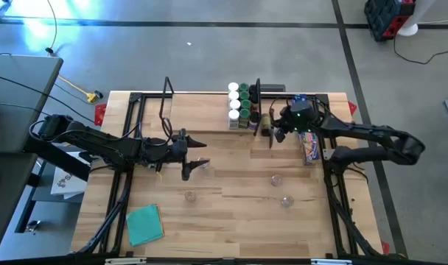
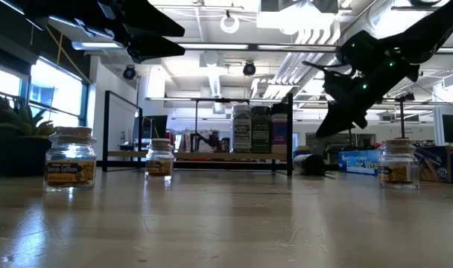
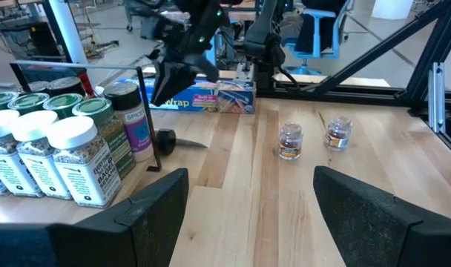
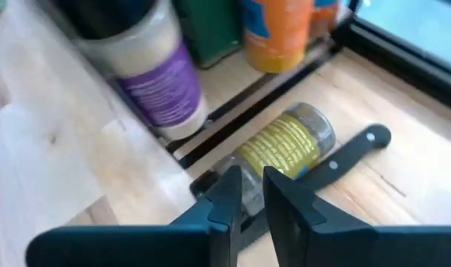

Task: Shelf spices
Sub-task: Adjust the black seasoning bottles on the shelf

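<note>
The shelf point(image 1: 202, 110) stands at the table's far side. Several spice jars point(image 1: 240, 107) with white and green lids stand upright at its right end. One jar with a yellow label point(image 4: 285, 144) lies on its side on the table just outside the shelf's right wire frame point(image 1: 258, 96). My right gripper point(image 4: 257, 194) hangs shut a little above this jar point(image 2: 310, 164) and clear of it. Three small jars point(image 1: 189, 195) point(image 1: 275, 179) point(image 1: 287, 200) stand upright on the near half of the table. My left gripper point(image 1: 202, 163) is open over the table's middle, with nothing between its fingers.
A black-handled knife point(image 4: 355, 148) lies beside the fallen jar. A blue wrap box point(image 1: 310, 147) lies at the right, a green cloth point(image 1: 144, 223) at the near left. Bare tabletop point(image 1: 231, 221) lies between the small jars and the near edge.
</note>
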Controlling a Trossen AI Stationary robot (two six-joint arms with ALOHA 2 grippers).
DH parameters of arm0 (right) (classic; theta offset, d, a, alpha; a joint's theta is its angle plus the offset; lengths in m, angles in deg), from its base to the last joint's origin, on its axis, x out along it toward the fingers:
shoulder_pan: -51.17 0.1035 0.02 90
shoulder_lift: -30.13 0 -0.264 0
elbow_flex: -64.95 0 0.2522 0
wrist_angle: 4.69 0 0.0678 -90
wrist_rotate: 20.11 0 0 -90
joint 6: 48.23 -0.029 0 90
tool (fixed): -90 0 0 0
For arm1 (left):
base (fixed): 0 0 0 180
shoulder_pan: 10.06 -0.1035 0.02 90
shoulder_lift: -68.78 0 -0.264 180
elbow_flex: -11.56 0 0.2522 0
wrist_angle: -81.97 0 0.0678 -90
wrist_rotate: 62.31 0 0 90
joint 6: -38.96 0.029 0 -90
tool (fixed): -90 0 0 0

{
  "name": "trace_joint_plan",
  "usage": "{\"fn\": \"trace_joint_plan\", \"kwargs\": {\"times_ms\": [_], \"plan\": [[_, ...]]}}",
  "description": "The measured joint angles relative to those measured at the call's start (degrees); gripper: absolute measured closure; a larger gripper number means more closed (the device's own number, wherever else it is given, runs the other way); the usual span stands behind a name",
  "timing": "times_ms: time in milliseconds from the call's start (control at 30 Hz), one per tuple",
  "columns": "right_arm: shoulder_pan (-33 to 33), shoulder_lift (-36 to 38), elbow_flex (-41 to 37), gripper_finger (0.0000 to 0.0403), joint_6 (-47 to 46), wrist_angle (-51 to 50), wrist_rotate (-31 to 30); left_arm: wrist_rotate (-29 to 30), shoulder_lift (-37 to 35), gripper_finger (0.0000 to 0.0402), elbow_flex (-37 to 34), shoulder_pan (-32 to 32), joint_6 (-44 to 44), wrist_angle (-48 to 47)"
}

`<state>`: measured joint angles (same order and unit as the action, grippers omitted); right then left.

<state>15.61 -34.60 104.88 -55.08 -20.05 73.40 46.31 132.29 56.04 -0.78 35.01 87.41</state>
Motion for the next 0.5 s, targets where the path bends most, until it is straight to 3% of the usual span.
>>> {"fn": "trace_joint_plan", "kwargs": {"times_ms": [133,400,500], "plan": [[1.8,3.4,0.0,0.0338,4.0,-1.5,0.1,0.0,0.0,0.0117,0.0,0.0,0.0,-0.1],[10.9,4.7,0.2,0.0257,3.3,-4.1,1.2,0.1,0.0,0.0117,0.0,0.0,0.1,-0.1],[17.6,4.7,2.0,0.0263,0.1,-5.0,-4.2,0.1,0.0,0.0117,0.0,0.0,0.1,0.0]]}}
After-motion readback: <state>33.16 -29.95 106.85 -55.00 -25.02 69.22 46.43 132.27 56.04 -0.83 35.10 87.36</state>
